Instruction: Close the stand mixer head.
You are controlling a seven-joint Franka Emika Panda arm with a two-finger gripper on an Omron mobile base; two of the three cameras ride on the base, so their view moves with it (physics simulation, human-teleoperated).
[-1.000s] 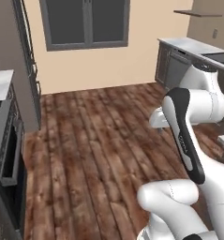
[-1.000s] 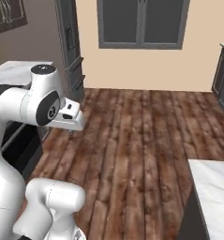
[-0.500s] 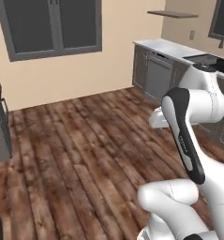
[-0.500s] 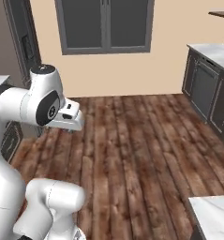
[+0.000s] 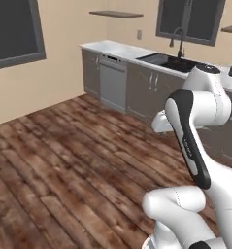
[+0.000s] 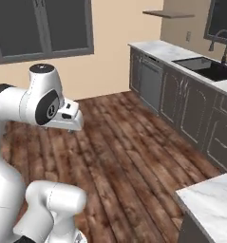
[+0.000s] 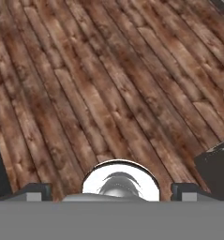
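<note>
The floor (image 5: 64, 160) is dark brown wood in long planks, grained and knotted, with a low satin sheen; the counter (image 6: 167, 47) along the wall looks like pale marbled stone, smooth and faintly veined, as does the nearer slab (image 6: 214, 199) at the lower right; the cabinet fronts (image 6: 181, 104) are matt grey with slim metal handles; the dishwasher panel (image 5: 112, 85) reads as brushed grey metal; the sink (image 5: 168, 61) is dark, its faucet (image 5: 178, 39) dark metal; the walls (image 5: 54, 78) are flat matt beige paint; the arm (image 5: 200, 112) is glossy white plastic with black matt joints; the window frames (image 6: 43, 28) are matt dark grey.
</note>
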